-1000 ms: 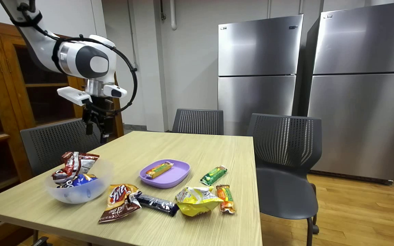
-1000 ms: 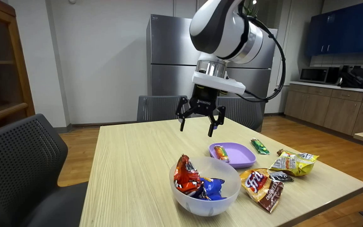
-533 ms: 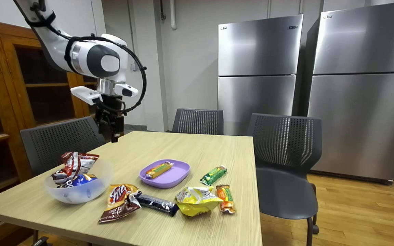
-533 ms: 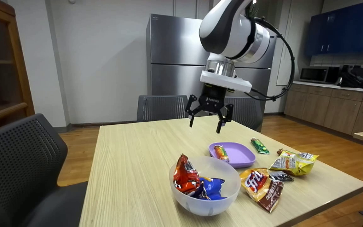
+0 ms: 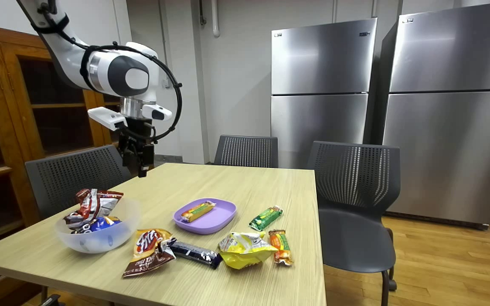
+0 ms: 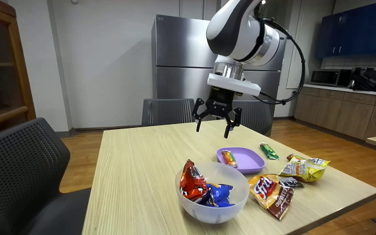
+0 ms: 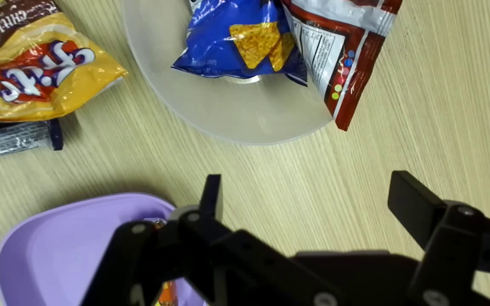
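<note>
Translucent white plastic forms the round bowl [image 5: 100, 245], which stands leftmost on the pale wooden table [image 5: 249, 182] in an exterior view. Inside are a red-brown foil chip bag [image 5: 94, 208], rising above the rim, and a blue foil chip bag [image 5: 100, 224]. Both are probably light, puffy and easily crushed, so a gentle pinch at the flat sealed edge suits them best. Next comes the black two-finger gripper [image 6: 212, 130], hanging above the table with fingers wide apart and nothing between them. Further right, beside the bowl, lies an orange-and-brown foil chip bag [image 5: 149, 250]; then a purple plastic plate [image 5: 223, 216] carries an orange-yellow wrapped bar [image 5: 198, 211]. I judge this bar small, rather stiff and somewhat slippery, to be held across its middle; in the wrist view a finger hides much of it, so its firmness is uncertain. Rightmost are a crumpled yellow foil bag [image 5: 245, 251], a green wrapped bar [image 5: 266, 218] and an orange wrapped bar [image 5: 282, 246].
</note>
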Controlling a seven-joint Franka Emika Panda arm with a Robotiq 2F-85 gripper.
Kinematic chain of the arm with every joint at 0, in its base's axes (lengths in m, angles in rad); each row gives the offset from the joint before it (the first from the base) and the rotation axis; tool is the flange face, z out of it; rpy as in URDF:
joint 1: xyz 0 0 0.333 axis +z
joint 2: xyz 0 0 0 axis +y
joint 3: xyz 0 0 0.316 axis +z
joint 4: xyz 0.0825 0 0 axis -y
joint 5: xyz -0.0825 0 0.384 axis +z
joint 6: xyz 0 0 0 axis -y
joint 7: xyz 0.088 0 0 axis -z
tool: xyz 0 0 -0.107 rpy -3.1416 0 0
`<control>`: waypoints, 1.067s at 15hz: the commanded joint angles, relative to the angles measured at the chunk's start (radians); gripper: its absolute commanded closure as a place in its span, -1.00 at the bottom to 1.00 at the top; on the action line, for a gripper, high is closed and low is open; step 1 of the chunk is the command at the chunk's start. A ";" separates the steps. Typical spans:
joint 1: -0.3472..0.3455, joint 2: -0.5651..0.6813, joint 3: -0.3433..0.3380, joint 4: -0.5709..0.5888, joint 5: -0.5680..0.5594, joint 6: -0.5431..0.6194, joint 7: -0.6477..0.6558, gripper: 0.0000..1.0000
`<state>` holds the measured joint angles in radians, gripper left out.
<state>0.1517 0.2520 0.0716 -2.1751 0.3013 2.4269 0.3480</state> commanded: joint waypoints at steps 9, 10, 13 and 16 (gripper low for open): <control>-0.047 -0.031 -0.037 -0.012 -0.019 0.023 -0.005 -1.00; -0.056 -0.032 -0.046 -0.012 -0.020 0.030 -0.007 -1.00; -0.082 -0.033 -0.072 -0.009 -0.029 0.046 -0.011 -1.00; -0.107 -0.029 -0.095 -0.004 -0.042 0.057 -0.015 -1.00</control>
<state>0.0703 0.2429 -0.0140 -2.1745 0.2825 2.4740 0.3420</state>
